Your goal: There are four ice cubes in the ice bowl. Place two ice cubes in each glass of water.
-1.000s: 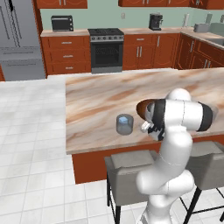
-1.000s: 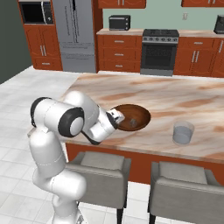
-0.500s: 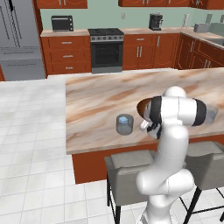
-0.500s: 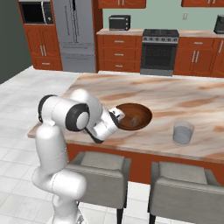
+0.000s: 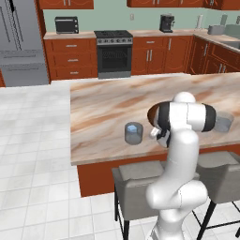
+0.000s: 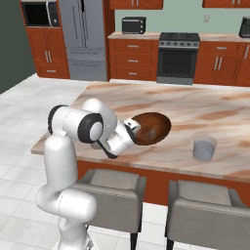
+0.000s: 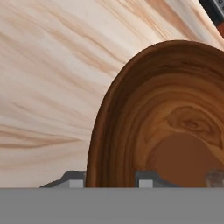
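Compared with a second ago, the white arm has barely moved, and the dark brown round wooden bowl (image 6: pixel 152 128) now sits tipped up a little further toward the arm on the marbled island surface (image 6: pixel 195 110). From the right base camera you look straight into the bowl's tilted inside, and the tool (image 6: pixel 133 126) is right at its near rim.

The hand camera shows that rim (image 7: pixel 103 127) running between the two small dark fingertips (image 7: pixel 146 180), one outside the bowl and one inside, so the tool looks like it's pinching the bowl's edge rather than any ice. A small pale blob (image 7: pixel 214 177) sits low inside the bowl at the frame's edge; can't say if it's a cube.

One short grey see-through tumbler (image 5: pixel 133 133) stands on the surface to the arm's left with a pale blue ice cube (image 5: pixel 133 128) showing in it. The other grey tumbler (image 6: pixel 204 148) stands off to the right of the bowl, well apart from the first one, near the surface's front edge. Two grey stools (image 6: pixel 113 188) are tucked below.
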